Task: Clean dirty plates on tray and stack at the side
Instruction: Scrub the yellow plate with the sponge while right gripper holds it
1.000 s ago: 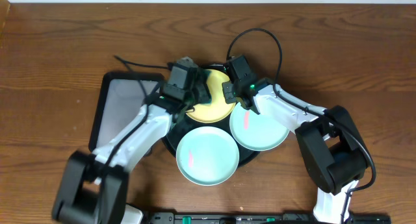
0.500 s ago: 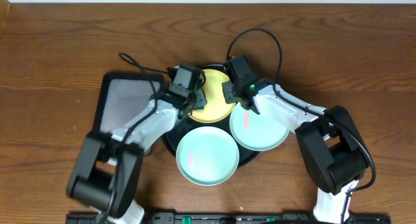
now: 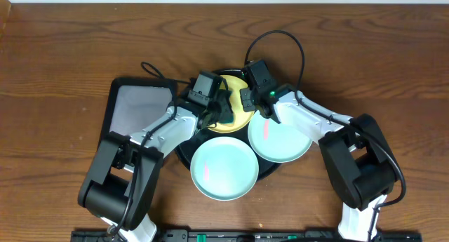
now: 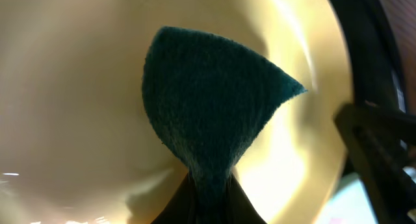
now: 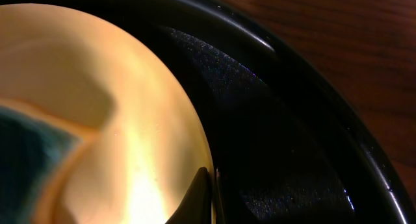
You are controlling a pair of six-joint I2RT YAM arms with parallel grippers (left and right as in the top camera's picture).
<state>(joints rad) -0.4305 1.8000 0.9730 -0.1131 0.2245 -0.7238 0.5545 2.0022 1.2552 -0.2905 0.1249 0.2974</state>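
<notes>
Where the table (image 3: 70,59) is nearest to the robot, the front mint plate (image 3: 223,168) lies flat on the tray (image 5: 279,139) and reaches over its near rim, with a short red smear (image 3: 206,170) on its left part. Just beside it, to the right and a little farther, lies the second mint plate (image 3: 280,140), with a red mark (image 3: 266,130) a little left of its middle. Both are pale blue-green, round and shiny. Farther on the glossy black tray rests the yellow plate (image 4: 78,120), pale and glossy. The left gripper (image 4: 208,191) is closed tight around a dark teal cloth (image 4: 208,107) and presses it flat onto the inside of this plate. The right gripper (image 5: 207,198) pinches the right rim of the yellow plate with a very narrow gap. The cloth and both grippers hide much of the yellow plate from above, and in the wrist views the fingertips are cut off at the lower edge. The three plates cover most of the tray. To the left, touching the tray, sits a rectangular tray (image 3: 137,109), partly hidden under the left arm.
</notes>
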